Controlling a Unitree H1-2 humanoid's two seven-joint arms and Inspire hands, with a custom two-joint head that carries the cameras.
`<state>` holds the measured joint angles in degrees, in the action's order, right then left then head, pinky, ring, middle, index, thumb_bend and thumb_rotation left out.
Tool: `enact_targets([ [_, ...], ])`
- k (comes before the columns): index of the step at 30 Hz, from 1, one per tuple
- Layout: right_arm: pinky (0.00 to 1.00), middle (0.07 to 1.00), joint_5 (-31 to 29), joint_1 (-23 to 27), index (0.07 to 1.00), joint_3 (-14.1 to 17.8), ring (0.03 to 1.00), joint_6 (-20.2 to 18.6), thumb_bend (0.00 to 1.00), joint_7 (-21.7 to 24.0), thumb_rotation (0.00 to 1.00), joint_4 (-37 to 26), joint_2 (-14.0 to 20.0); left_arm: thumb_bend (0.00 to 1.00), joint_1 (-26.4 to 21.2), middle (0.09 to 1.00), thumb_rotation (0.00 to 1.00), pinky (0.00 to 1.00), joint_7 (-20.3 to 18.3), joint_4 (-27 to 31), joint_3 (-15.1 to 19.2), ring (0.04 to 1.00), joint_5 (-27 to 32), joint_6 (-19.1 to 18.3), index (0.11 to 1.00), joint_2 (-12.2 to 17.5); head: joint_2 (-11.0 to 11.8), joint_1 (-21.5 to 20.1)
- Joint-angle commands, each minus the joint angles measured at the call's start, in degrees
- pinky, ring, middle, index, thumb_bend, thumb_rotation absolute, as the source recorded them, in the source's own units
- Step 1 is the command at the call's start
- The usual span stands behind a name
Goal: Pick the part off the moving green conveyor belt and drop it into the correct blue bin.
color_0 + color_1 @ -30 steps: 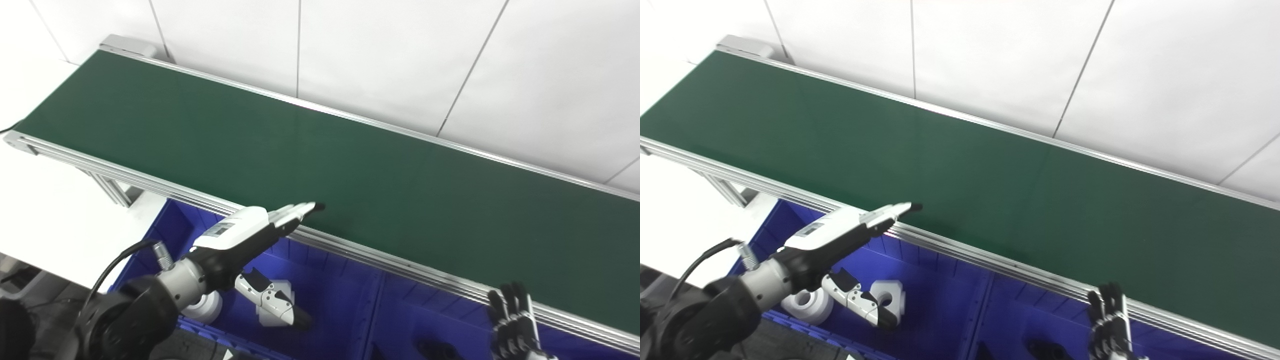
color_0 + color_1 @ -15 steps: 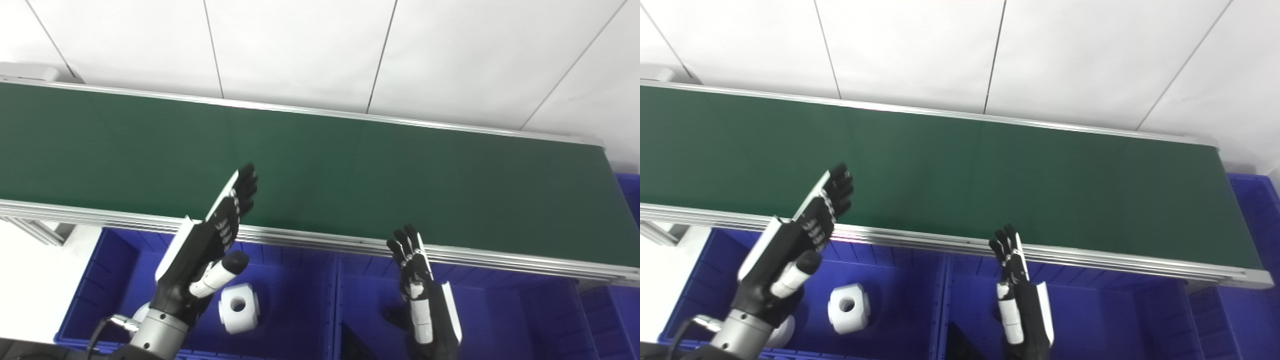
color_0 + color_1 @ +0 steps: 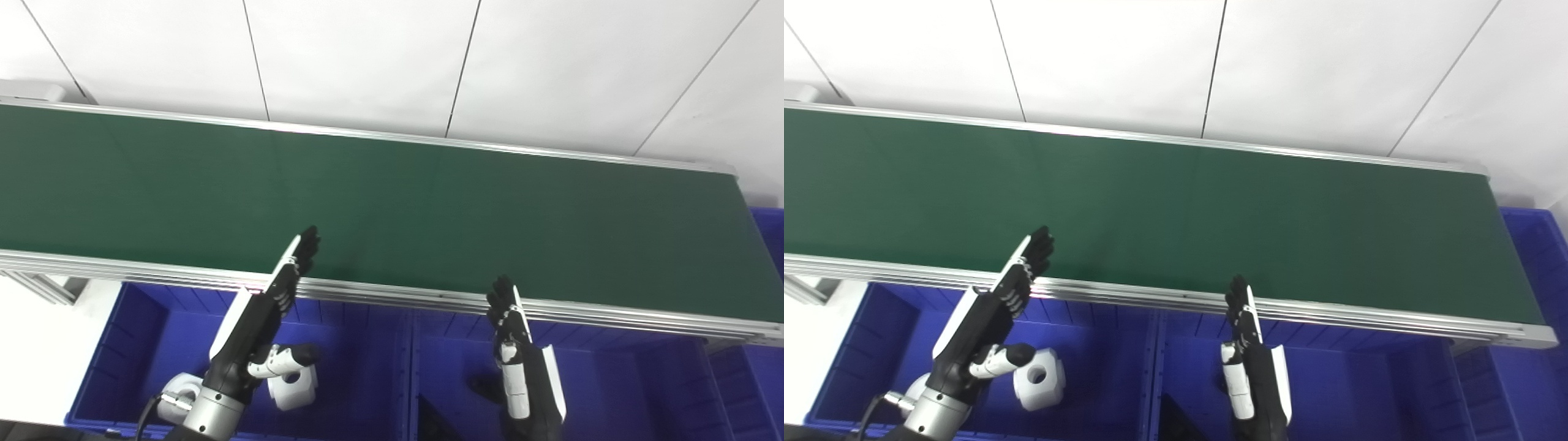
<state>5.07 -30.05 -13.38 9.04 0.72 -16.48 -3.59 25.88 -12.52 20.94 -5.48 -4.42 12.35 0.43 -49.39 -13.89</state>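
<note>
the long dark green conveyor belt (image 3: 429, 208) has a flat matte surface and runs left to right across the view, edged by ribbed aluminium side rails (image 3: 398, 297). no part lies on the visible stretch of belt.

the only white parts in view sit in the left blue plastic bin (image 3: 361, 367), below the near rail. one is a white blocky plastic part with chamfered corners and a round bore (image 3: 1038, 386); it rests on the bin floor just beside my left thumb, apart from the fingers. its shape is close to cubic, so no long axis can be read; the bore faces up and toward the camera. a second white rounded part (image 3: 180, 389) lies at the bin's left, mostly hidden behind my left wrist, and its shape and heading cannot be told.

my left hand (image 3: 260, 318), black with a white back plate, is held flat and edge-on: fingers straight and pressed together, pointing up and to the right, tips over the near edge of the belt. the thumb sticks out to the right over the bin. it holds nothing.

my right hand (image 3: 520, 361), of the same black and white build, stands over the middle blue plastic bin (image 3: 612, 380), fingers straight, close together and pointing up toward the rail, tips at the rail's edge. it holds nothing. a dark object (image 3: 484, 389) lies in this bin beside the wrist; its form is unclear.

a third blue bin (image 3: 1534, 245) shows at the far right end of the belt.
</note>
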Motion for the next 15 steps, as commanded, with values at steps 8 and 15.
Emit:
enact_targets([
  [8,1.00,1.000,-3.5,-3.7,1.000,4.2,1.000,1.6,0.89,-1.4,0.96,-7.2,0.9,0.90,5.7,1.000,0.82,1.00,4.9,12.4,3.2,1.000,0.5,0.0,1.000,0.8,-1.1,3.3],
  [15,1.00,1.000,-4.7,-4.7,1.000,4.7,1.000,2.1,0.87,-1.0,0.95,-8.5,2.0,0.94,7.8,1.000,0.78,1.00,5.0,13.7,1.4,1.000,4.5,-2.7,1.000,0.3,-1.8,3.9],
])
